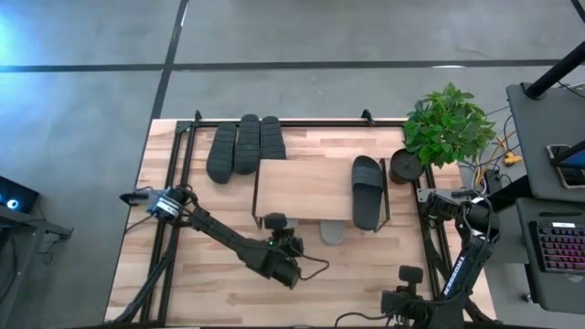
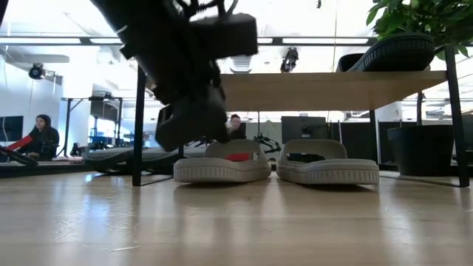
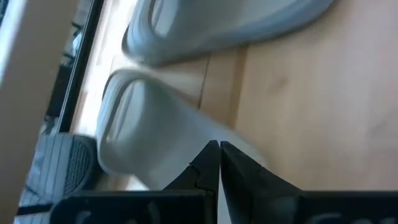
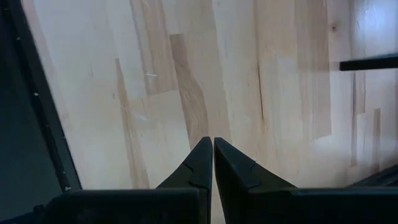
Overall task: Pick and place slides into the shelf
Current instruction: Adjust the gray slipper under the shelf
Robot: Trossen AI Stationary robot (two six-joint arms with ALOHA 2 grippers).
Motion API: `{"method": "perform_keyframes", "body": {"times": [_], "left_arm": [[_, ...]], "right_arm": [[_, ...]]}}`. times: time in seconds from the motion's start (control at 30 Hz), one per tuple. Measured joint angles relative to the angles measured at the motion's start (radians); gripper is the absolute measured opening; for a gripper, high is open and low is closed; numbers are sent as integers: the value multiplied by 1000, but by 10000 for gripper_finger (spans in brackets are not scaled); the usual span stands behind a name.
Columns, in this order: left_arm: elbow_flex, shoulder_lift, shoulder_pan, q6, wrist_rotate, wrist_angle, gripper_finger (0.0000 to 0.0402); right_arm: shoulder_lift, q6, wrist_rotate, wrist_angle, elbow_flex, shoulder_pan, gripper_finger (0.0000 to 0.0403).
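Left gripper (image 1: 285, 249) closed, empty, at the heel of a light grey slide (image 3: 155, 124) under the shelf (image 1: 311, 187), frame center. Right gripper (image 4: 212, 149) closed, empty, parked lower right. One dark slide (image 1: 367, 190) on the top board, three dark slides (image 1: 245, 146) upper left on the table (image 1: 210, 292). Slides look light, rubbery, bendy: grab the strap. Shelf legs sit close; open room toward the bottom.
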Motion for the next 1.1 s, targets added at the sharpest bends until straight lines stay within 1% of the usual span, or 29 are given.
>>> {"method": "perform_keyframes", "body": {"times": [0.07,0.17,0.27,0.47,0.57,0.63,0.8,0.97,1.1], "left_arm": [[-8,0,5,-2,9,-20,0],[-15,2,17,-1,58,-20,0],[-19,2,24,4,81,-20,0],[-20,4,33,13,81,45,0],[-20,11,34,41,80,85,0],[-18,18,34,62,79,81,0],[-4,21,23,79,60,-11,0],[40,11,15,72,43,-121,0],[71,10,-24,73,5,-201,0]], "right_arm": [[0,12,0,1,-6,0,8],[0,14,0,0,-13,0,8],[0,14,0,-1,-18,0,8],[0,2,1,-1,-26,0,8],[0,-23,2,-3,-27,0,8],[0,-32,2,-4,-27,0,8],[0,-31,1,-6,-27,0,8],[0,-31,4,-12,-28,0,8],[0,-31,9,-15,-31,0,8]]}}
